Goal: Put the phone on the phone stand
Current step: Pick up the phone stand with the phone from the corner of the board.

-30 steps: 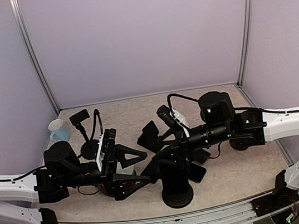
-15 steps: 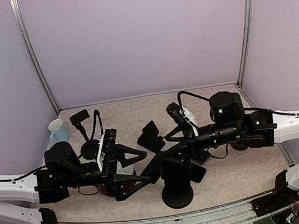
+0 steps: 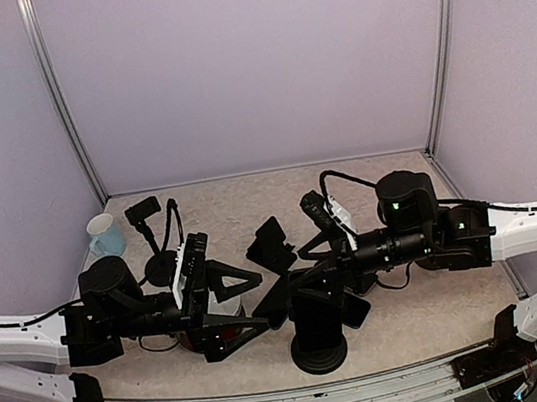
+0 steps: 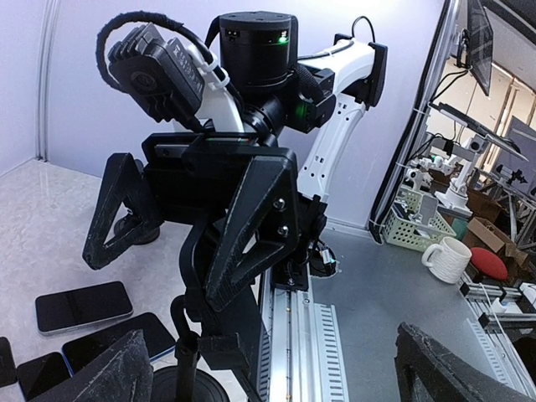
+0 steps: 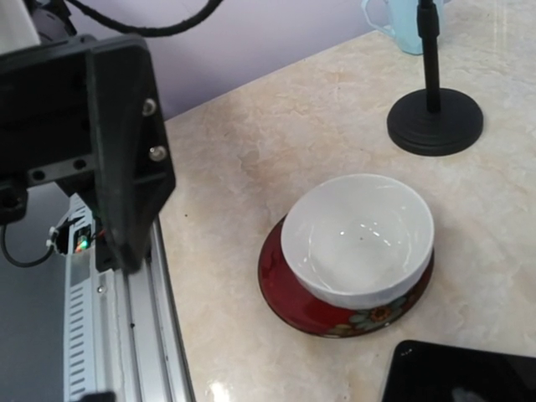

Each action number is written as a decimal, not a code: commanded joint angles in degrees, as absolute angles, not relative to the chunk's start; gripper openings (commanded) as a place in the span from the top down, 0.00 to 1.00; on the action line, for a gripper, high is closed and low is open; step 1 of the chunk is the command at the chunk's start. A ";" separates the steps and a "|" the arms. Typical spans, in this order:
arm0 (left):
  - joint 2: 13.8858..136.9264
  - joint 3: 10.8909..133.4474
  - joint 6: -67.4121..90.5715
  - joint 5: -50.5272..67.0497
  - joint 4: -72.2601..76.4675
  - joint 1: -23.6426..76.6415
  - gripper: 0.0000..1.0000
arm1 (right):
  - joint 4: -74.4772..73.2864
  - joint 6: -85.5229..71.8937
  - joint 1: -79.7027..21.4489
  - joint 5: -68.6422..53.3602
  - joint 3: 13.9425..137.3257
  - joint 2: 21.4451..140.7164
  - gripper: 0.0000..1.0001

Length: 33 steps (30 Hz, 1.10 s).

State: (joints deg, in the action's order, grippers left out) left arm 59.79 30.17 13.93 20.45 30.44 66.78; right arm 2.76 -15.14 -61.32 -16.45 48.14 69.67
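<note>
The black phone stand (image 3: 318, 340) stands at the table's front centre. In the left wrist view its pole (image 4: 196, 335) carries a cradle, and a dark phone (image 4: 209, 155) seems to sit across it. My right gripper (image 3: 305, 274) is open. Its two triangular fingers (image 4: 251, 226) are spread on either side of the cradle, and I cannot tell whether they touch it. My left gripper (image 3: 261, 300) is open wide and empty, just left of the stand, with its fingertips (image 4: 126, 368) at the bottom corners of its own view.
Spare phones (image 4: 84, 306) lie flat by the stand; one corner shows in the right wrist view (image 5: 461, 373). A white bowl (image 5: 358, 234) sits on a red plate (image 5: 335, 314). A second stand (image 3: 161, 262) and a pale mug (image 3: 104, 236) are at the far left.
My right arm has drawn back to the right, away from the stand. My left arm has barely moved.
</note>
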 commanded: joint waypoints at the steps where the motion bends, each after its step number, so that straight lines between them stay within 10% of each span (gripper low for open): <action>1: 58.49 29.46 14.29 19.20 31.01 66.62 0.01 | 3.48 -15.21 -60.91 -14.91 47.03 70.49 0.08; 33: 58.13 29.47 14.21 19.15 31.37 66.64 0.01 | 3.73 -15.19 -60.83 -11.43 45.49 66.99 0.09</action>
State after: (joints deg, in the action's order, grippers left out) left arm 59.51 30.11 14.11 20.03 30.46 66.78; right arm 4.19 -15.20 -61.32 -13.78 46.37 68.10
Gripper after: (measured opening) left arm 0.987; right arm 0.913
